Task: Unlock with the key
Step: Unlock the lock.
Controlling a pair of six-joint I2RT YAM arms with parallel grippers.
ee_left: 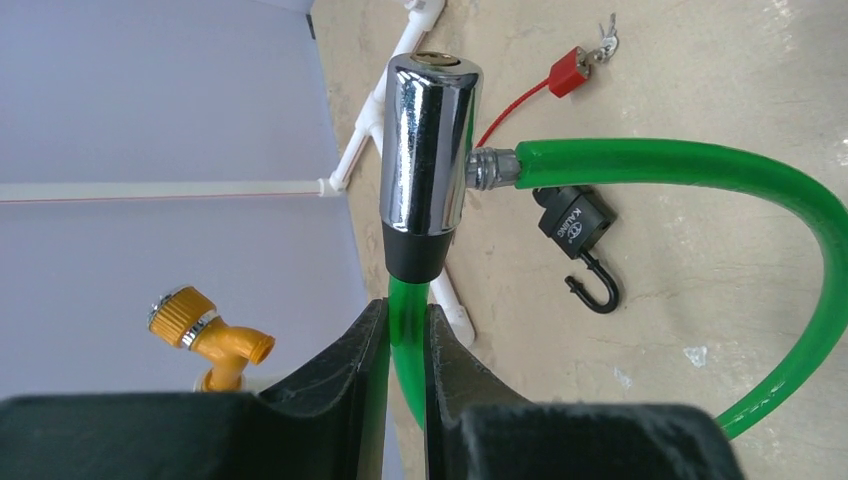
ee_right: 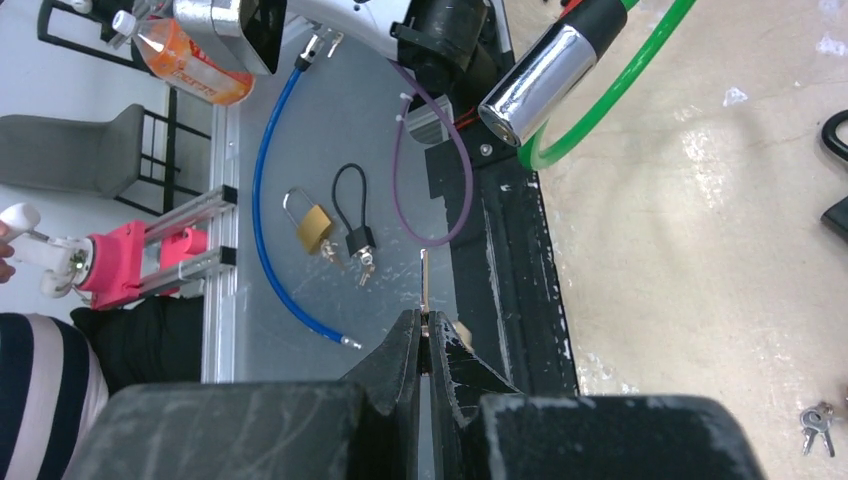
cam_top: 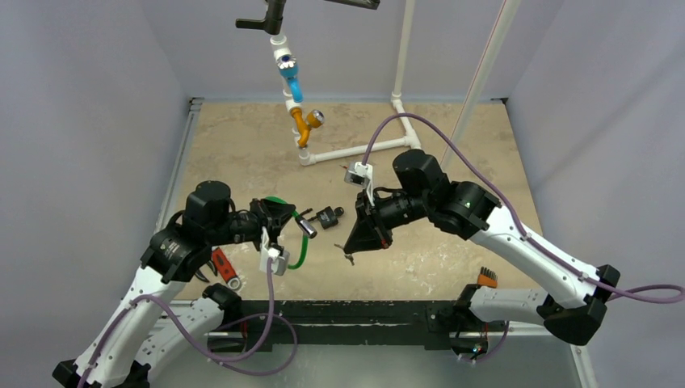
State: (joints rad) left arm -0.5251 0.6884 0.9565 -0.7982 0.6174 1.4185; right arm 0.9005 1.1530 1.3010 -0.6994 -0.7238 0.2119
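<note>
The lock is a chrome cylinder (ee_left: 430,170) on a green cable loop (ee_left: 700,165). My left gripper (ee_left: 407,320) is shut on the green cable just below the cylinder and holds it off the table (cam_top: 242,153). My right gripper (ee_right: 424,325) is shut on the key (ee_right: 424,285), whose thin blade sticks out past the fingertips. In the right wrist view the cylinder's end face (ee_right: 535,85) is ahead and to the right, clear of the blade. From above, the key (cam_top: 348,259) hangs to the right of the cylinder (cam_top: 308,227), with a gap between them.
A black padlock (ee_left: 575,225) lies on the table between the arms. A red padlock (ee_left: 567,72) with keys lies under the right arm. A white pipe frame (cam_top: 355,149) with a yellow tap (cam_top: 305,123) stands at the back.
</note>
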